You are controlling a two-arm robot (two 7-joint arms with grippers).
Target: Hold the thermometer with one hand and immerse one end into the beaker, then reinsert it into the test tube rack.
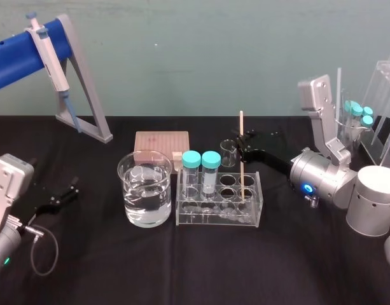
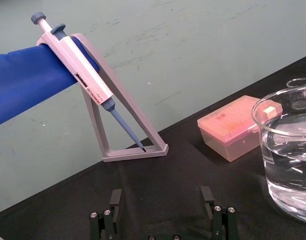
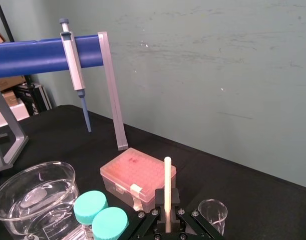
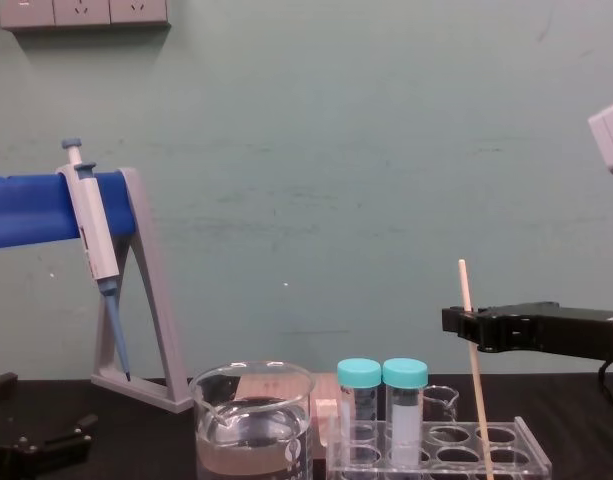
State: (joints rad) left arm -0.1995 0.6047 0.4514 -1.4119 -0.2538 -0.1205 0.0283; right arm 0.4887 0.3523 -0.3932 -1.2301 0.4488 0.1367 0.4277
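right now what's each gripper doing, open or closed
Left gripper: open, holding nothing.
Right gripper: closed on the thermometer, its lower end in the test tube rack.

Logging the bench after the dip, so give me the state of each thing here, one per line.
thermometer: upright, lower end in the test tube rack, already dipped.
right pincer: shut on the thermometer.
left pincer: open, empty, low at the left.
beaker: upright, part full of clear liquid.
two tubes: capped, standing in the rack.
pipette: hanging on its stand.
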